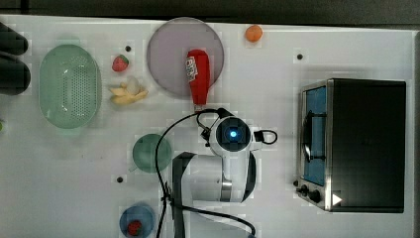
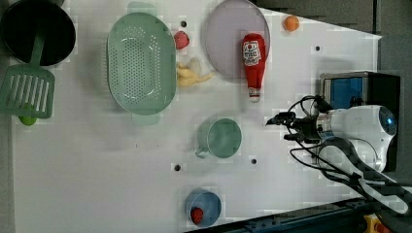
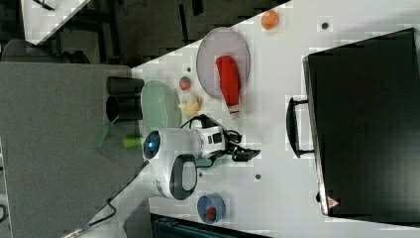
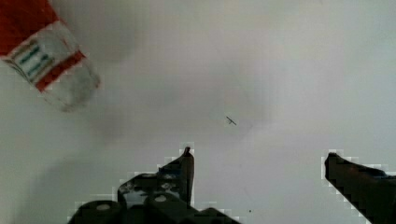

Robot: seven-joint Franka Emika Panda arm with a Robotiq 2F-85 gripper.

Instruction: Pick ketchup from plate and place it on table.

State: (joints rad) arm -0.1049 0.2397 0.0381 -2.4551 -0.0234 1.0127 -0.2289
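The red ketchup point(image 1: 198, 75) bottle lies on its side on the pale lilac plate point(image 1: 171, 49), label up, its nozzle sticking out past the rim over the white table point(image 1: 64, 178). The left view shows the same ketchup point(image 2: 254, 58) on the plate point(image 2: 226, 36), and so does the right view: ketchup point(image 3: 228, 78), plate point(image 3: 209, 59). My gripper point(image 4: 259, 158) hangs open and empty above bare tabletop, a short way off the nozzle tip point(image 4: 60, 84). The gripper point(image 2: 275, 129) sits at the left view's right of the green cup; the right view has the gripper point(image 3: 246, 145) too.
A green colander point(image 1: 70, 85), a strawberry point(image 1: 120, 63) and a yellow banana-like piece point(image 1: 128, 92) lie at the top view's left. A green cup point(image 1: 148, 152) and a blue dish point(image 1: 136, 220) stand beside the arm. A black toaster oven point(image 1: 359, 144) fills the top view's right; an orange ball point(image 1: 253, 33) lies at the back.
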